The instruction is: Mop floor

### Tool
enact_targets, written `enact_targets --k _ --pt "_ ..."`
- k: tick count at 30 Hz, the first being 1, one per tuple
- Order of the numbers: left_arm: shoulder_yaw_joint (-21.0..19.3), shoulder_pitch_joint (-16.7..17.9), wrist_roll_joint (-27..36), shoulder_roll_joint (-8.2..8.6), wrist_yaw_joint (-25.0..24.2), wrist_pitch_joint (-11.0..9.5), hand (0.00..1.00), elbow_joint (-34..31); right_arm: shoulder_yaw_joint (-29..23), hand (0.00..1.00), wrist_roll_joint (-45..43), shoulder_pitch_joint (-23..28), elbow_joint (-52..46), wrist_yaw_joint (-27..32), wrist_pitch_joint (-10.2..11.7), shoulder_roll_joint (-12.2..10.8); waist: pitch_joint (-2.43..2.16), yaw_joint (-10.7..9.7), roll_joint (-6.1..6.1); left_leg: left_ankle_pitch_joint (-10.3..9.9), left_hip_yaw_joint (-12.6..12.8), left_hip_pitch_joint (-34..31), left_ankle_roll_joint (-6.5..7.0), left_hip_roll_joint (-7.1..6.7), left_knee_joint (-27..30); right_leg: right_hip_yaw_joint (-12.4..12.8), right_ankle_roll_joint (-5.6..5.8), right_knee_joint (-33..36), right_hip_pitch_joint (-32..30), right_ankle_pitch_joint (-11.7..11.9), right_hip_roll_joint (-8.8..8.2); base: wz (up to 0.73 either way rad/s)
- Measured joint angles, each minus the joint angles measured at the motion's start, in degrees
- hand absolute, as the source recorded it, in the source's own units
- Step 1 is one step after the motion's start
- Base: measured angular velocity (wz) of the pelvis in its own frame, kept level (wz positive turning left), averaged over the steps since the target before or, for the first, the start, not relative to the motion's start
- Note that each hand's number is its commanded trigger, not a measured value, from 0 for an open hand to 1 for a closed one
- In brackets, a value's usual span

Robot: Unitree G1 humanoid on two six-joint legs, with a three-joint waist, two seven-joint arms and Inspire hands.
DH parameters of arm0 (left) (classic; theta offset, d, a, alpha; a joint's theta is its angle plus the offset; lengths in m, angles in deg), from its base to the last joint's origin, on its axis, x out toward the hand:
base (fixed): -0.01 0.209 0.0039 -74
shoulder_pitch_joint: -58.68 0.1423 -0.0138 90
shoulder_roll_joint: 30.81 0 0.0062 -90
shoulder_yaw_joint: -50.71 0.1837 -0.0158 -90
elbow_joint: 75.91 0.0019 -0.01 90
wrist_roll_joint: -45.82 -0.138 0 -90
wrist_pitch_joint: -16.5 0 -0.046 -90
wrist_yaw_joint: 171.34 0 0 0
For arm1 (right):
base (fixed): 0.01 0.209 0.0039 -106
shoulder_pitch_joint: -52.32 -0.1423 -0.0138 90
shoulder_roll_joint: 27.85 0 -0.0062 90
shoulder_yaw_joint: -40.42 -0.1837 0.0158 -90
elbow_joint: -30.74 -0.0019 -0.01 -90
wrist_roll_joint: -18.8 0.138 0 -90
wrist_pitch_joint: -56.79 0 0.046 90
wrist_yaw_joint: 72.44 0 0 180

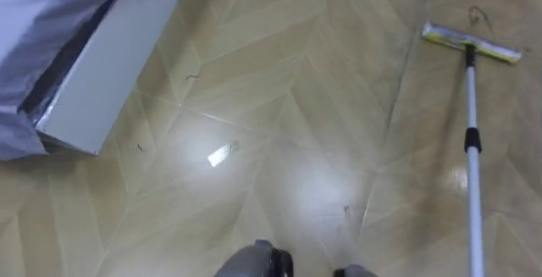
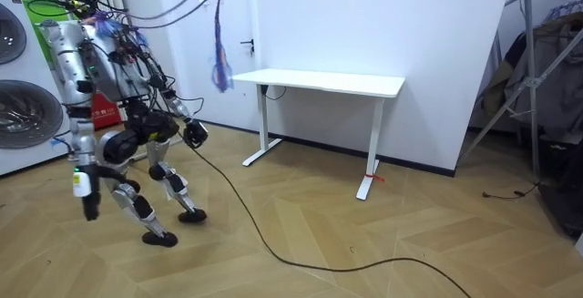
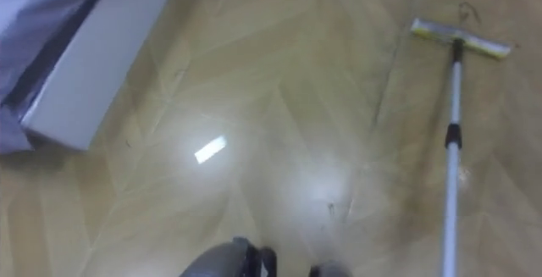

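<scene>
A mop lies on the wooden floor at the right of the eye views. Its flat yellow-and-white head [image 1: 471, 43] sits at the upper right, and its white pole [image 1: 472, 154] runs down from there to the bottom edge. The pole's lower end is cut off, so what holds it is hidden. In the room view the robot stands at the left with bent knees. One dark hand [image 2: 193, 134] reaches forward at hip height, and the other hand [image 2: 87, 205] hangs low beside its leg. I cannot tell which is which, or how their fingers stand.
A long white box-like edge [image 1: 110, 57] with grey cloth [image 1: 38, 23] over it fills the upper left of the eye views. A small white scrap [image 1: 222, 153] lies on the floor mid-left. A white table [image 2: 319, 82], washing machines [image 2: 23, 107] and a rack [image 2: 537, 52] stand around the room.
</scene>
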Motion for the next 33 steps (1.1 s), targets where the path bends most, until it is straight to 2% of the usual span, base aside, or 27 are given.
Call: enact_targets --k 1,2,3,4,5,7,9,10,11,12,13,15,17,19,22,23,24,25,27,28,29,32,33 --pt "0.0 0.5 0.0 0.68 0.8 0.1 0.00 0.0 1.2 1.00 -1.1 0.1 -0.1 0.7 0.0 -0.6 0.27 -0.2 0.57 -0.2 -1.0 1.2 -0.42 -0.04 -1.1 -0.4 -0.51 -5.3 -1.1 0.5 0.01 -1.25" --pt "0.0 0.8 0.0 0.89 1.0 0.2 0.00 0.0 1.3 1.00 -2.1 0.1 -0.1 1.2 0.0 -1.0 0.24 -0.4 0.64 -0.3 -1.6 1.6 -0.69 -0.17 -1.6 -0.5 -0.65 -8.6 -1.1 1.2 0.19 -0.89" --pt "0.0 0.9 0.0 1.04 1.4 0.4 0.00 0.0 1.1 1.00 -3.9 -0.2 -0.5 1.8 -0.6 -1.8 0.43 -1.4 0.74 -0.8 -3.3 1.9 -1.52 -0.81 -1.6 -0.9 -0.75 -12.8 -0.8 4.3 0.42 -0.39" --pt "0.0 0.9 0.0 1.05 1.6 0.5 0.00 0.0 1.1 1.00 -4.4 -0.1 -0.6 2.0 -0.9 -2.2 0.42 -2.2 0.72 -1.1 -3.8 2.1 -1.92 -0.87 -1.3 -1.5 -1.14 -13.3 -0.1 5.9 -0.08 -0.10" --pt "0.0 0.6 0.5 1.03 1.8 0.5 0.00 0.0 1.0 1.00 -5.0 -0.4 -0.6 2.2 -1.8 -2.7 0.35 -2.9 0.83 -1.5 -4.0 2.4 -2.59 -0.74 -1.0 -3.4 -2.61 -12.8 0.5 6.2 -0.83 0.25" --pt "0.3 0.3 1.0 0.97 1.7 0.4 0.00 0.0 -0.6 1.00 -6.8 -2.9 0.0 2.3 -3.7 -2.5 0.44 -3.1 0.67 -1.8 -4.0 2.1 -3.13 -0.54 0.0 -4.6 -3.40 -11.7 0.6 5.2 -1.38 0.35" --pt "1.7 0.3 1.9 0.74 1.6 1.0 0.00 -0.2 -1.9 1.00 -7.8 -7.7 0.0 2.4 -4.8 0.0 0.55 -2.9 0.40 -1.9 -3.8 1.1 -3.41 -0.40 2.6 -6.6 -4.01 -9.6 0.4 3.0 -2.67 0.57" --pt "2.2 0.3 2.1 0.21 1.5 1.2 0.00 -0.4 -2.2 1.00 -8.0 -10.8 -0.1 2.3 -4.9 1.7 0.92 -2.0 -0.30 -2.1 -3.4 0.5 -3.66 0.02 4.6 -7.2 -4.35 -8.1 0.4 1.8 -3.08 0.44" --pt "2.5 0.4 2.7 -0.17 1.6 1.1 0.00 -0.5 -2.2 1.00 -8.0 -12.4 -0.1 2.3 -4.9 2.6 0.90 -1.2 -0.29 -2.2 -3.0 0.3 -3.84 0.46 5.8 -7.3 -4.62 -7.6 0.5 1.4 -2.98 0.13" --pt "2.6 0.9 3.8 -1.09 1.6 1.1 0.00 -0.6 -2.0 1.00 -7.9 -16.0 -0.4 2.2 -4.4 4.1 1.19 0.3 -0.95 -2.1 -2.0 -0.2 -4.02 1.56 7.8 -7.4 -5.44 -6.8 0.6 0.6 -2.55 0.00" --pt "2.9 2.0 3.9 -2.20 1.8 1.4 0.00 -1.4 -1.3 1.00 -7.8 -18.8 -0.9 2.1 -3.1 5.2 1.14 0.8 -1.35 -1.7 -1.8 -1.2 -4.72 2.48 9.8 -7.8 -5.57 -6.6 0.8 0.5 -1.96 0.04" --pt "3.2 3.1 3.8 -3.74 1.8 1.9 0.00 -1.8 -1.0 1.00 -7.8 -21.9 -2.9 1.3 -0.8 6.1 0.99 1.8 -2.49 -1.1 -1.3 -1.8 -5.70 3.35 10.7 -8.4 -5.79 -6.6 1.1 0.3 -1.58 0.28" --pt "3.5 3.7 3.7 -4.25 1.8 2.0 0.00 -1.6 -1.3 1.00 -7.5 -23.9 -3.7 0.1 0.2 6.4 0.94 1.8 -2.52 -1.1 -1.0 -1.7 -5.76 4.08 10.6 -8.5 -6.16 -7.3 2.0 0.4 -0.70 0.47" --pt "3.5 4.0 3.7 -4.20 1.4 2.5 0.00 -1.7 -1.9 1.00 -6.2 -23.5 -4.4 -0.4 0.3 6.1 0.92 1.7 -2.49 -1.1 -0.2 -1.0 -5.76 4.26 9.0 -8.2 -6.20 -8.7 2.8 0.5 0.12 0.55" --pt "3.3 3.9 3.5 -4.00 -0.6 2.9 0.00 -1.7 -3.2 1.00 -3.4 -17.7 -3.9 -1.5 1.0 5.4 0.91 1.4 -2.36 -1.1 1.4 1.8 -5.70 4.34 5.2 -6.2 -5.95 -10.9 4.9 0.6 1.15 0.55" --pt "3.0 3.7 2.6 -3.65 -1.1 2.9 0.00 -1.7 -3.3 1.00 -3.2 -14.4 -3.1 -1.6 1.5 5.3 0.78 1.4 -2.34 -1.2 2.3 3.3 -5.45 4.07 2.5 -4.6 -5.60 -11.9 5.6 0.7 1.61 0.38" --pt "2.2 3.4 2.3 -3.06 -1.7 2.8 0.00 -1.5 -3.3 1.00 -3.6 -11.1 -1.8 -1.5 1.5 5.3 0.22 1.1 -1.70 -1.8 2.7 4.2 -4.52 3.85 0.1 -3.8 -5.21 -12.6 6.1 0.9 1.98 0.33" --pt "1.6 3.1 1.3 -2.56 -2.3 2.6 0.00 -1.5 -3.3 1.00 -4.6 -7.6 -1.0 -1.0 1.6 5.0 0.04 1.0 -0.95 -2.4 2.9 4.6 -3.73 3.74 -0.8 -3.7 -5.09 -12.5 6.1 1.0 1.97 0.18" --pt "1.3 2.7 0.5 -2.39 -2.9 2.4 0.00 -1.5 -3.2 1.00 -6.4 -3.3 -0.1 -0.2 1.4 3.2 -0.15 0.7 -0.61 -3.3 3.7 4.5 -3.37 4.28 -0.9 -2.4 -4.83 -10.3 4.5 1.1 2.09 -0.13" --pt "1.3 2.7 0.5 -2.26 -3.2 2.1 0.00 -1.3 -3.2 1.00 -6.7 -2.2 0.2 -0.1 1.3 3.0 -0.25 0.3 -0.42 -4.0 3.7 4.4 -3.37 4.31 -0.8 -2.4 -4.73 -9.5 4.0 1.2 2.09 -0.40" --pt "1.3 2.7 0.5 -1.87 -3.3 1.8 0.00 -0.7 -3.1 1.00 -7.0 -0.6 0.2 0.0 1.3 1.9 -0.31 -0.3 0.18 -4.8 3.9 4.2 -3.25 4.62 -0.2 -2.6 -4.59 -8.7 3.3 1.3 2.19 -0.56" --pt "1.3 2.8 0.9 -0.31 -3.2 1.9 0.00 -0.4 -1.8 1.00 -7.1 0.7 0.2 0.1 1.1 -0.7 -0.07 -1.7 1.78 -5.3 4.0 3.9 -3.01 4.98 0.3 -5.0 -5.18 -10.3 3.1 1.7 1.92 -0.71" --pt "1.2 2.7 0.6 0.40 -3.2 2.0 0.00 -0.4 -1.6 1.00 -7.1 1.2 0.2 0.0 1.1 -1.5 -0.35 -2.4 2.44 -5.3 4.0 3.8 -2.95 4.97 0.3 -5.5 -5.45 -10.9 3.1 1.8 1.85 -0.38"
